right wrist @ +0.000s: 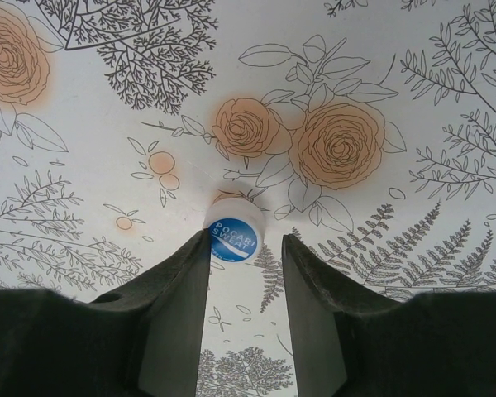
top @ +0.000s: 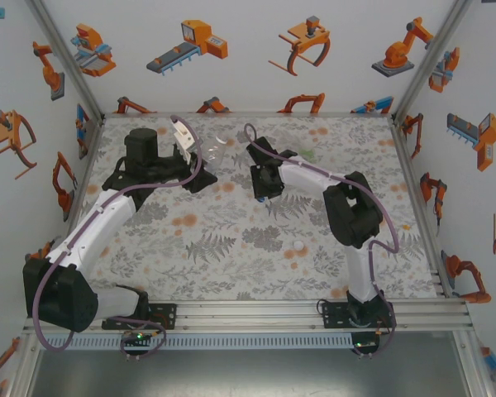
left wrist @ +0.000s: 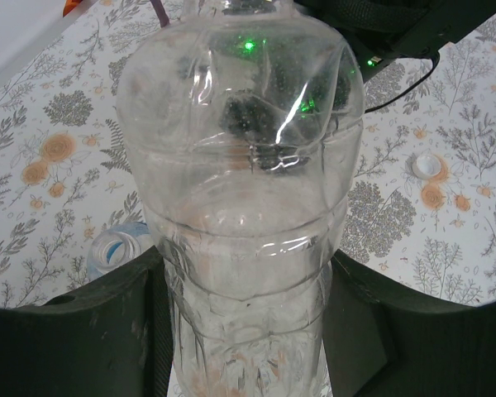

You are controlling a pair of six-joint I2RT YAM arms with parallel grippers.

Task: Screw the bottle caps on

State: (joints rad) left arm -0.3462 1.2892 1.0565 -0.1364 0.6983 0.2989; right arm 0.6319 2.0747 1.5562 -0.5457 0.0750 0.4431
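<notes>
The blue cap (right wrist: 234, 230) lies flat on the desk (top: 231, 265), about mid-desk toward the far edge, touching the tip of one finger of the right gripper (right wrist: 245, 238). The jaws stand narrowly apart with nothing clamped between them. A white cap (top: 298, 246) sits alone right of centre, nearer the near edge. The clear bottle (left wrist: 240, 207), with no cap on it, is clamped around its body by the left gripper (left wrist: 244, 281) over the far left part of the desk. Part of another bottle (left wrist: 116, 246), bluish, lies on the desk just beside that gripper.
</notes>
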